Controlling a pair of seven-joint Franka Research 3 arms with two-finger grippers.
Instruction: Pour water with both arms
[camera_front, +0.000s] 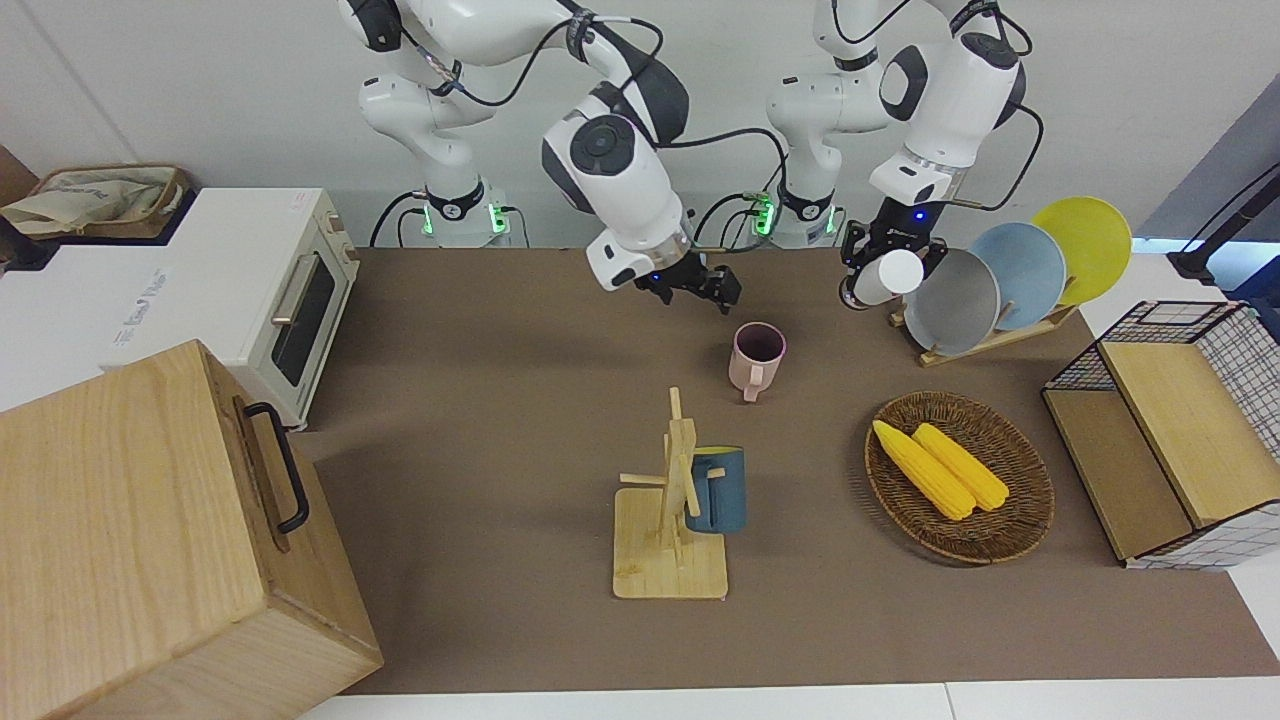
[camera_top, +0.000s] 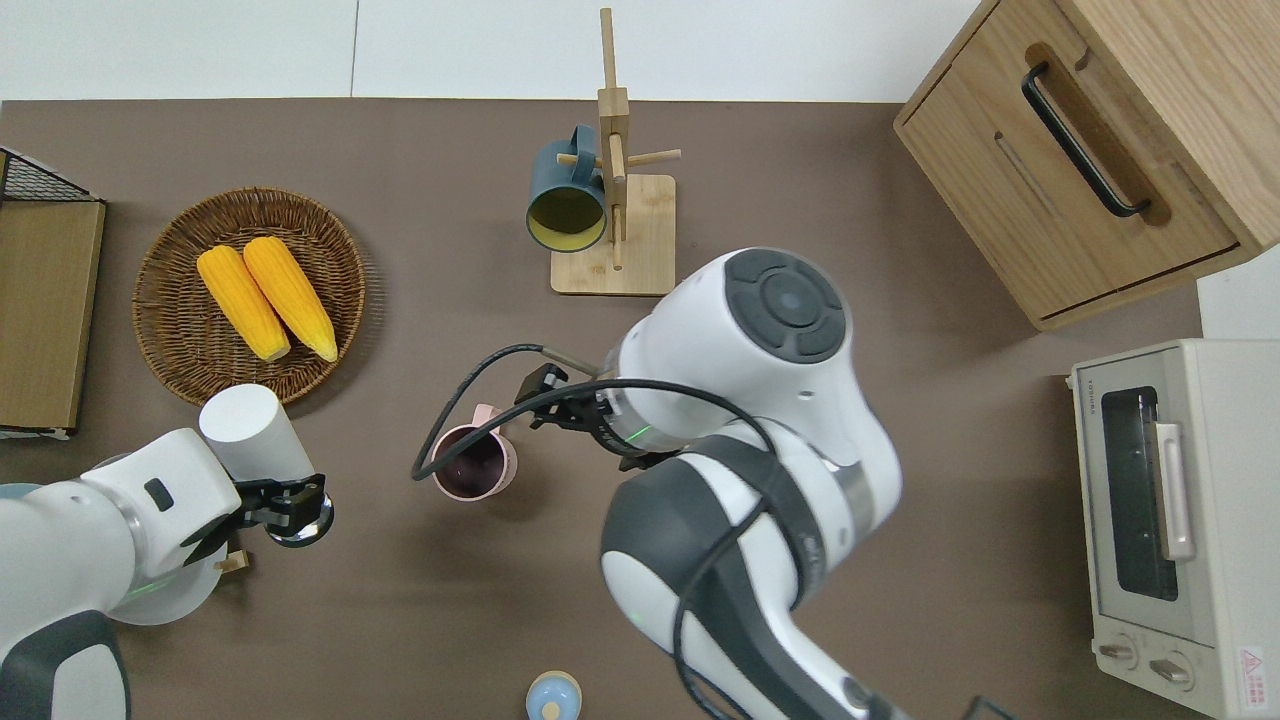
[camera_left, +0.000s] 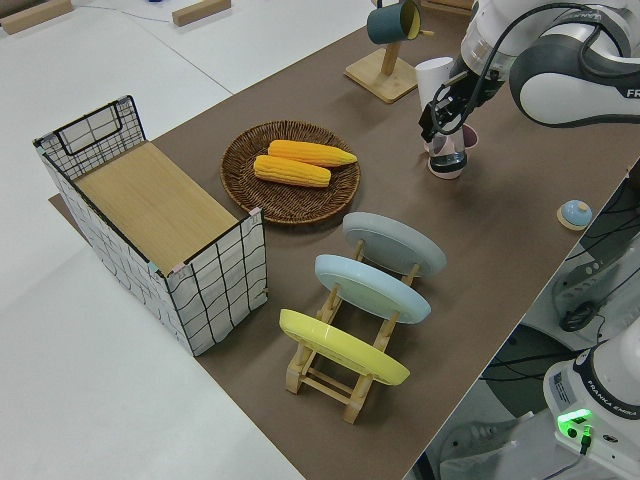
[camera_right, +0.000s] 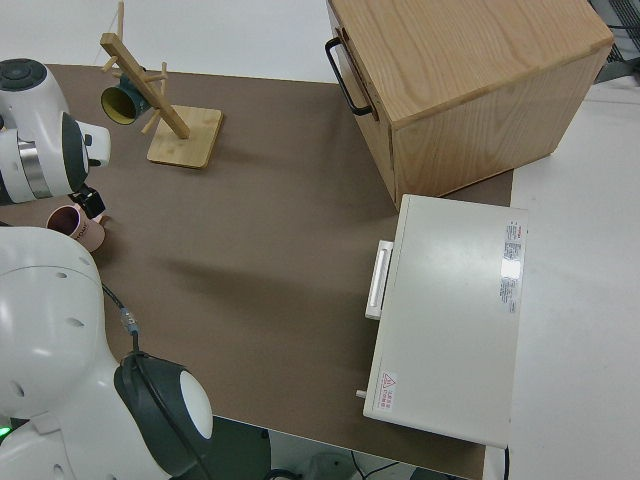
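The wooden cabinet (camera_front: 150, 540) occupies the 8 o'clock corner of the front view, with the white toaster oven (camera_front: 250, 300) nearer to the robots beside it. The wire crate (camera_front: 1180, 430) sits at 3 o'clock, at the left arm's end of the table. The wicker basket (camera_front: 1020, 500) holds two corn cobs (camera_front: 940, 465). The plate rack (camera_front: 1000, 280) carries grey, blue and yellow plates. The mug tree (camera_front: 675, 500) carries a blue mug (camera_front: 718, 490).

The right gripper (camera_front: 712, 286) hangs empty, just above and clear of the pink mug (camera_front: 756, 356), which stands upright on the table near its centre; its fingers are fully open. The left gripper (camera_top: 285, 500) is clamped on a white cup (camera_top: 255, 432), tilted, in the air at 9 o'clock from the pink mug in the overhead view.
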